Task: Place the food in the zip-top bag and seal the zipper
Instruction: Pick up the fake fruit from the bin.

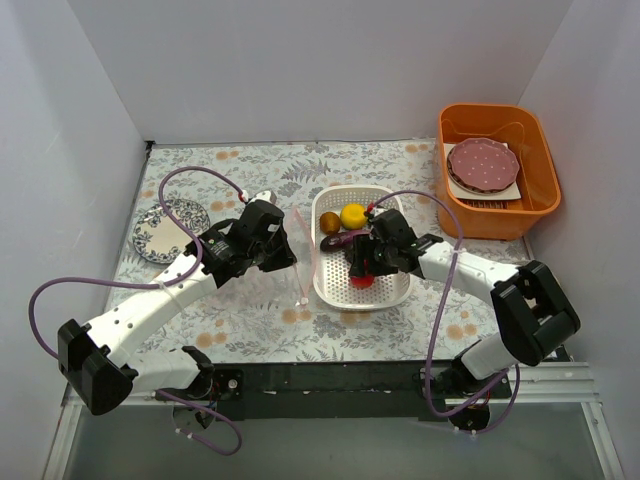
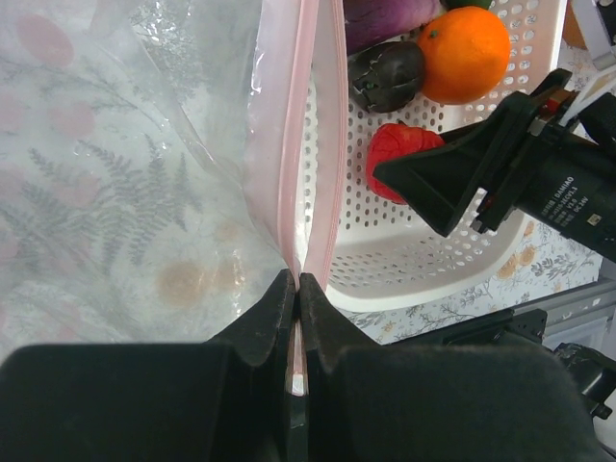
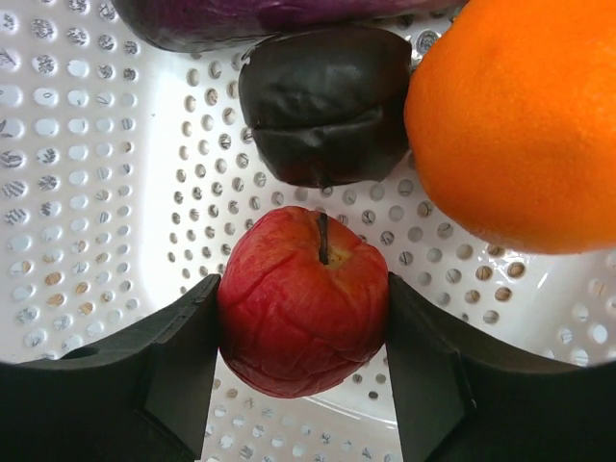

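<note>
While the left fingers (image 2: 255, 322) pinch the zipper (image 2: 292, 144) of the bag (image 2: 144, 144) on the table (image 1: 250, 320) beside the basket (image 3: 77, 192), the right fingers (image 3: 178, 366) clamp the apple (image 3: 303, 308) in the basket. Best move: lift straight, clear the rim, drop into the spread mouth.

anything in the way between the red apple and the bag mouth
Only the basket wall beside the bag: the red apple sits inside it, between the right gripper fingers, and the bag mouth lies just outside.
</note>
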Robot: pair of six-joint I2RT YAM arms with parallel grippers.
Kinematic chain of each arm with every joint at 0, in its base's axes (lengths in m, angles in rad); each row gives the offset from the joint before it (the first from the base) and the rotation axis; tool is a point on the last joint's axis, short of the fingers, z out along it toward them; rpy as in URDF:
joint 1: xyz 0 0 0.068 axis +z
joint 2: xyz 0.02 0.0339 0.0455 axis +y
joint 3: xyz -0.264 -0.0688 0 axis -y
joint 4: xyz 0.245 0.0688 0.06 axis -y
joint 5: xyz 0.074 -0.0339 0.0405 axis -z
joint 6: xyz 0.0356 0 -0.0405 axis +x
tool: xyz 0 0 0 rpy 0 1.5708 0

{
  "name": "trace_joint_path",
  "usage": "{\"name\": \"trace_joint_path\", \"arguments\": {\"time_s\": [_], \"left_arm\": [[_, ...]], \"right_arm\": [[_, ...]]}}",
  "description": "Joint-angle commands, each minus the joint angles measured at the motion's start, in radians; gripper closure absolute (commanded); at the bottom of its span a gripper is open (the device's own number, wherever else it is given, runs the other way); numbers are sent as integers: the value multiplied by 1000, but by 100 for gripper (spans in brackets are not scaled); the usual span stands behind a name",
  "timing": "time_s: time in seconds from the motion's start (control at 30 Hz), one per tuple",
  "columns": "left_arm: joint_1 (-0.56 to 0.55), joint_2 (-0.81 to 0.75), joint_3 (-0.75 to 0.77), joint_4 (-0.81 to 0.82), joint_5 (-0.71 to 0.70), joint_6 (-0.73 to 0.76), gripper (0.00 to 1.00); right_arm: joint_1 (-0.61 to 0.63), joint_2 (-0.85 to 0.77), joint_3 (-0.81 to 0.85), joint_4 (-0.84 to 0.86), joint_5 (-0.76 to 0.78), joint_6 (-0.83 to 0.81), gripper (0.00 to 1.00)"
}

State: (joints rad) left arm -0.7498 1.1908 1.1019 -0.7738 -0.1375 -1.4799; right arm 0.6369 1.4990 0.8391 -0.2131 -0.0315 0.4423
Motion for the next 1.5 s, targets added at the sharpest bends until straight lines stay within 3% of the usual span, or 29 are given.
{"name": "trace_joint_path", "arguments": {"time_s": [0.0, 0.53, 0.8, 1.1, 1.47], "left_arm": [[0, -14, 0, 13, 10, 10, 100], [0, -14, -8, 27, 49, 18, 100], [0, -4, -2, 31, 101, 36, 100], [0, -8, 21, 11, 119, 49, 100], [1, -26, 59, -16, 118, 55, 100]], "right_arm": [[-2, -95, -15, 21, -15, 30, 52], [14, -319, 37, 141, -182, 137, 52], [79, -275, 86, 280, -274, 185, 51], [181, -114, 173, 253, -200, 162, 50], [201, -69, 196, 221, -174, 135, 49]]}}
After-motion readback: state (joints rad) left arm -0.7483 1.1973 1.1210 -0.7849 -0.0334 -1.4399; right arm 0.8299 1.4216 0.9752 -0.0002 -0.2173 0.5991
